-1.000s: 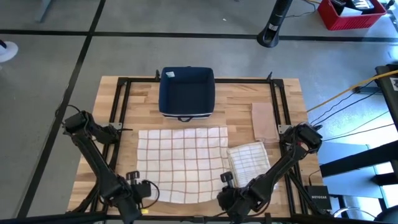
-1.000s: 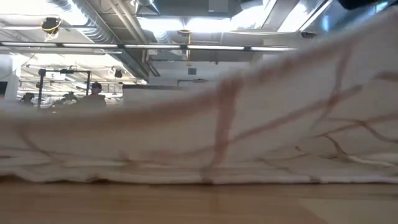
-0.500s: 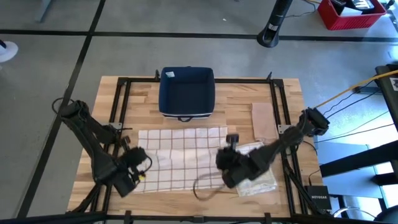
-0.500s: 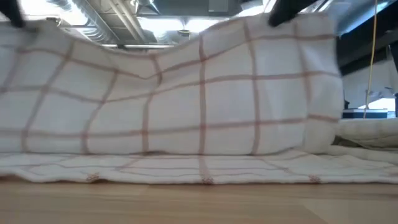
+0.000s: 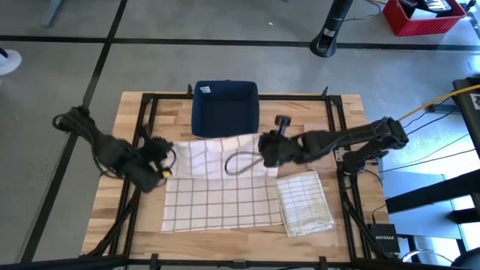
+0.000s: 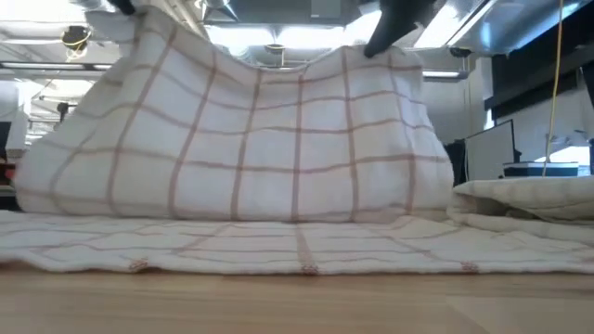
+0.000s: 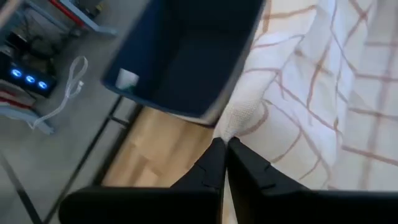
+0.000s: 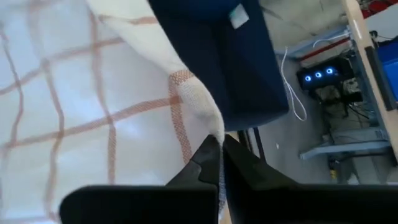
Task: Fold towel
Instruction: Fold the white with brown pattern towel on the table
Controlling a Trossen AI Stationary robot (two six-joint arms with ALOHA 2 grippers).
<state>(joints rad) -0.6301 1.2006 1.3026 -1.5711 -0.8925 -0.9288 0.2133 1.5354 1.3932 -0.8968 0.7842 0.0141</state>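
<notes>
A white towel with red check lines [image 5: 225, 199] lies with its near half flat on the table. Its other half [image 6: 251, 139] rises behind as a hanging sheet, sagging in the middle between two held corners. My left gripper [image 5: 160, 163] is shut on the left raised corner. My right gripper [image 5: 268, 150] is shut on the right raised corner. Both are above the table, close to the blue bin [image 5: 225, 111]. In the left wrist view my left gripper [image 7: 222, 148] shows with the fingertips together. The right wrist view shows my right gripper [image 8: 218, 144] the same way. My left gripper pinches the towel's corner [image 7: 238, 117] between its two fingertips. The corner is lifted clear and the cloth hangs below it down to the table, slack. My right gripper pinches the other raised corner [image 8: 200, 107] between its fingertips. The cloth falls away from it toward the table, and the edge between the two corners [image 6: 278, 65] sags.
A second towel, folded and striped [image 5: 305, 204], lies on the table to the right of the checked one. The blue bin stands at the table's far edge. A brown flat piece [image 5: 321, 157] lies under the right arm. A black frame [image 5: 146, 112] borders the table.
Both grippers have risen from the table's near edge and travelled toward the far edge and the blue bin. They carried the towel's two corners up and over. That edge is now lifted clear and hangs as a sheet, while the rest of the towel stays flat on the table.
</notes>
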